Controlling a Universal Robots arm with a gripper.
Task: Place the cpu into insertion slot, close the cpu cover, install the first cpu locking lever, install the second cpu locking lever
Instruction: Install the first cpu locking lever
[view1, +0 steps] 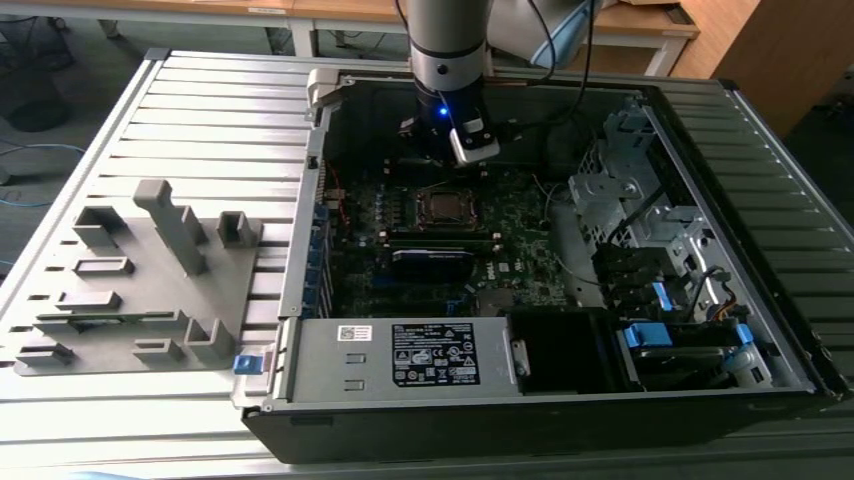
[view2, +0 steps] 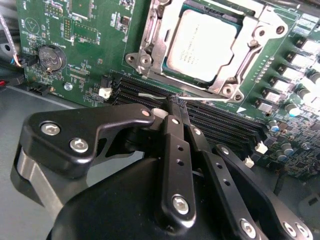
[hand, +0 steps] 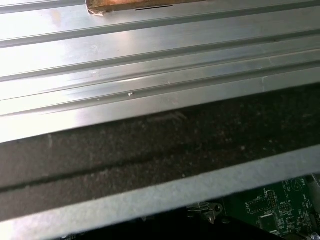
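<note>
While the cpu lies flat in the slot, silvery top up, the cover looks to be folded down around it, its window framing the chip (so the first two steps seem done). Along the socket's edge that faces the memory slots runs a thin bright lever, its long axis parallel to those slots.

In the second wrist view the gripper has its fingers drawn together with nothing visibly between them, and their joined tip lines up with the lever. Whether it touches the rod or hangs above it I cannot tell. From the tip, the cpu lies straight ahead, just past the lever, and the memory slots pass beneath the fingers.

In the exterior view the gripper hangs inside the open case, over the board, on the far side of the slot and a little toward the exterior view's right. Well off to the exterior view's left, a grey fixture stands on the ribbed table.
</note>
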